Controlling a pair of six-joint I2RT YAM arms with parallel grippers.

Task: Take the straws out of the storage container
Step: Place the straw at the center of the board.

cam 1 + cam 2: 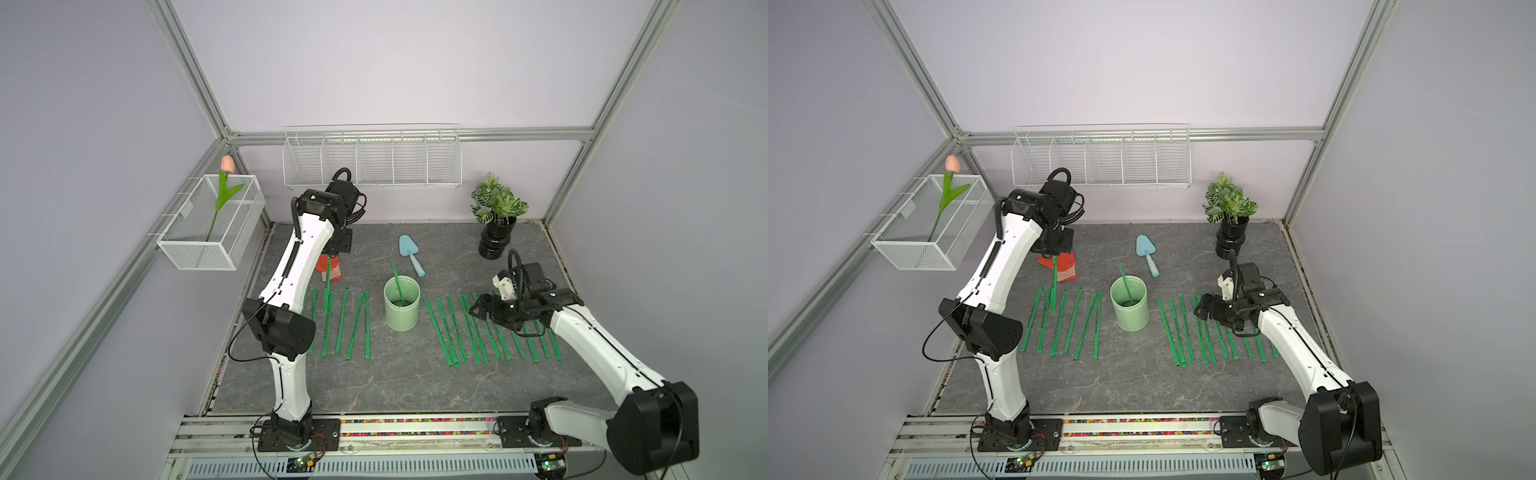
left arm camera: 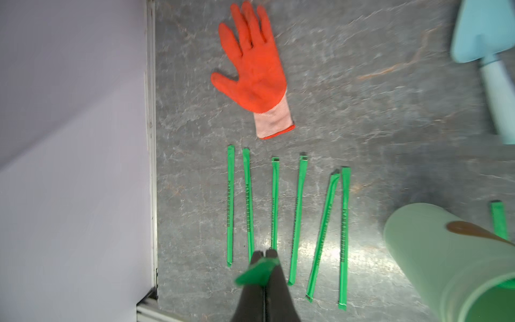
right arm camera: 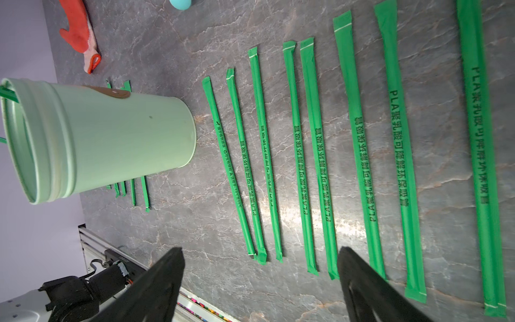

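The storage container [image 1: 401,311], a pale mint-green cup, stands upright mid-table with one green straw [image 1: 397,282] leaning out of it. Several straws lie in a row to its left [image 1: 344,322] and several more to its right [image 1: 456,328]. My left gripper [image 2: 263,252] is shut on the top end of a straw [image 1: 1054,282] that hangs upright over the left row, near the glove. My right gripper [image 3: 260,251] is open and empty, hovering low over the right row [image 3: 295,156]; the cup [image 3: 111,133] is beside it.
An orange glove [image 2: 252,69] lies behind the left row. A light blue trowel [image 1: 409,251] lies behind the cup, and a black plant pot [image 1: 496,239] stands at the back right. White wire baskets hang on the back wall [image 1: 372,160] and left wall [image 1: 212,224].
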